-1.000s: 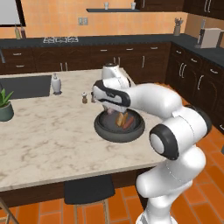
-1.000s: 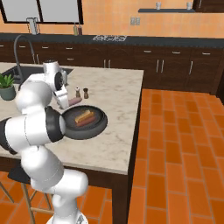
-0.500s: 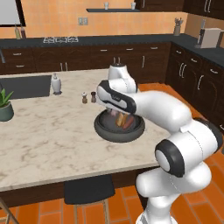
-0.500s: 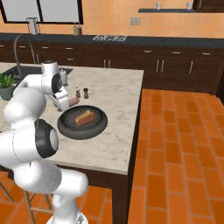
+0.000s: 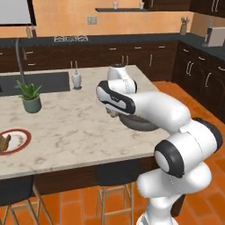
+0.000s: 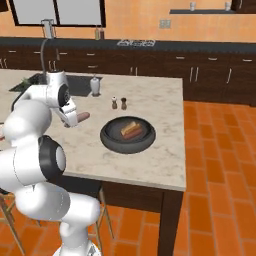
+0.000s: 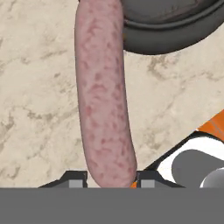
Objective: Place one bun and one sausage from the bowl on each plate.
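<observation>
I count 1 sausage (image 7: 103, 96) clamped in my gripper (image 7: 107, 177) beside 1 bowl (image 6: 127, 135); 1 plate (image 5: 16, 141) near counter edge.

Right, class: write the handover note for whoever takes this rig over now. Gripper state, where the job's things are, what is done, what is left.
Gripper: shut on the sausage, held above the counter, beside the bowl.
Bowl: on the counter, a bun and a sausage inside.
Plate: at the counter's left end, something brown, maybe a bun, already on it.
Done: one sausage lifted out.
Left: carry it to the plate; no second plate is visible here.
</observation>
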Robot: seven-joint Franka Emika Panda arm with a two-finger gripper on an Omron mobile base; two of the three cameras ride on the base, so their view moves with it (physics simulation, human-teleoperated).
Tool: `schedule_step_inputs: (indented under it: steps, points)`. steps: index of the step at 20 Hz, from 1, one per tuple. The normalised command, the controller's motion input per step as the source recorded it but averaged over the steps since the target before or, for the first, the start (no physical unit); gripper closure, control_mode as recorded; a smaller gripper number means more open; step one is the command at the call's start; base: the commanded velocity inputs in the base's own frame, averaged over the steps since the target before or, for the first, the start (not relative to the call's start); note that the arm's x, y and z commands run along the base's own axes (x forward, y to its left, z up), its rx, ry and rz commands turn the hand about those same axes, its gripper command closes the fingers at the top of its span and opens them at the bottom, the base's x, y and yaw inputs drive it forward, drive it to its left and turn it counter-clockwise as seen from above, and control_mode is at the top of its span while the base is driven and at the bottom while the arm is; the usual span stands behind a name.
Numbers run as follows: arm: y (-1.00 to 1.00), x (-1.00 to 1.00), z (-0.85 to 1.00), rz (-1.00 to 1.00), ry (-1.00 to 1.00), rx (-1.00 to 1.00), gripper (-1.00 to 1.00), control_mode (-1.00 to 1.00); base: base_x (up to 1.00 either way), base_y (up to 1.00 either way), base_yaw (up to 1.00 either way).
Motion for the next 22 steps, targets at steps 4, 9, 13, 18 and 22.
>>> schedule_step_inputs:
  steps: [4, 9, 13, 18, 22]
  points:
    - [0.00, 0.00, 0.00, 0.00, 0.00, 0.00, 1.00, 1.00, -0.23, 1.00, 0.00]
    - [0.00, 0.00, 0.00, 0.00, 0.00, 0.00, 1.00, 1.00, 0.28, 1.00, 0.01]
    - [0.00, 0.00, 0.00, 0.00, 0.00, 0.00, 1.00, 1.00, 0.47, 0.94, 0.00]
    - [0.00, 0.00, 0.00, 0.00, 0.00, 0.00, 1.00, 1.00, 0.46, 0.61, 0.00]
    - [0.00, 0.01, 0.00, 0.00, 0.00, 0.00, 1.00, -1.00, 0.04, 0.03, 0.00]
